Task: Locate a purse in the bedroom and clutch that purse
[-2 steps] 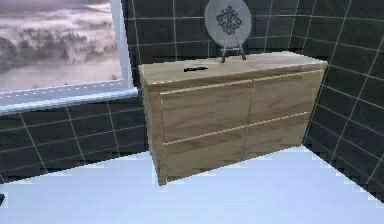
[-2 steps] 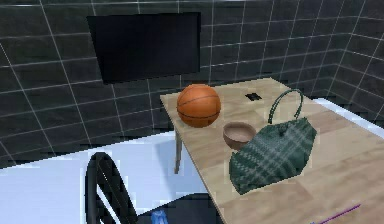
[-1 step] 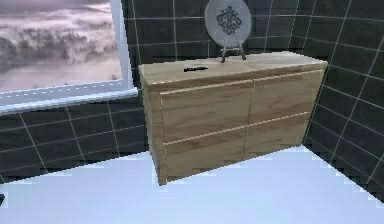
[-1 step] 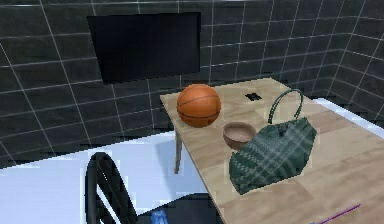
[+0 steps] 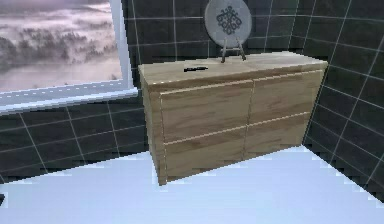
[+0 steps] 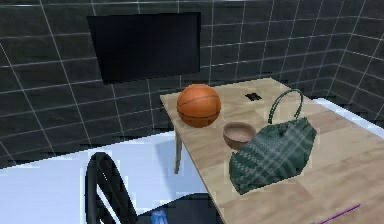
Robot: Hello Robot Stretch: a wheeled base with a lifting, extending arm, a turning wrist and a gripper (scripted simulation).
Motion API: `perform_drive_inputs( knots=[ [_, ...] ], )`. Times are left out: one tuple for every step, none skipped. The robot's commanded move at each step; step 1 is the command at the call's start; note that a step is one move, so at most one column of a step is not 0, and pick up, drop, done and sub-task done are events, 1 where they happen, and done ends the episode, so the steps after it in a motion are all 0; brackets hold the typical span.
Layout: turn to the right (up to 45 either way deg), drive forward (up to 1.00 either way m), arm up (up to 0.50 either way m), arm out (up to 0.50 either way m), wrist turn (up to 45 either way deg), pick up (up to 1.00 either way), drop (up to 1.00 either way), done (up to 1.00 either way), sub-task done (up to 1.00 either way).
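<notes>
A dark green woven purse [image 6: 272, 152] with a thin looped handle lies on a light wooden table [image 6: 340, 190] in the arm side view, right of the middle. It leans slightly, with its handle arching up toward the far side. A small brown bowl [image 6: 238, 134] sits just beyond its left end.
An orange basketball [image 6: 198, 104] and a small dark flat item [image 6: 252, 97] share the table. A dark screen [image 6: 145, 47] hangs on the tiled wall, and a dark round-backed chair [image 6: 108, 190] stands at lower left. Ahead stands a wooden dresser [image 5: 235, 110] with a decorative plate [image 5: 229, 22], beside a window [image 5: 60, 45].
</notes>
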Motion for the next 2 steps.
perform_drive_inputs(
  knots=[
    [0.0,0.00,0.00,0.00,45.0,0.00,0.00,0.00,0.00],
    [0.0,0.00,0.00,0.00,45.0,0.00,0.00,0.00,0.00]
  ],
)
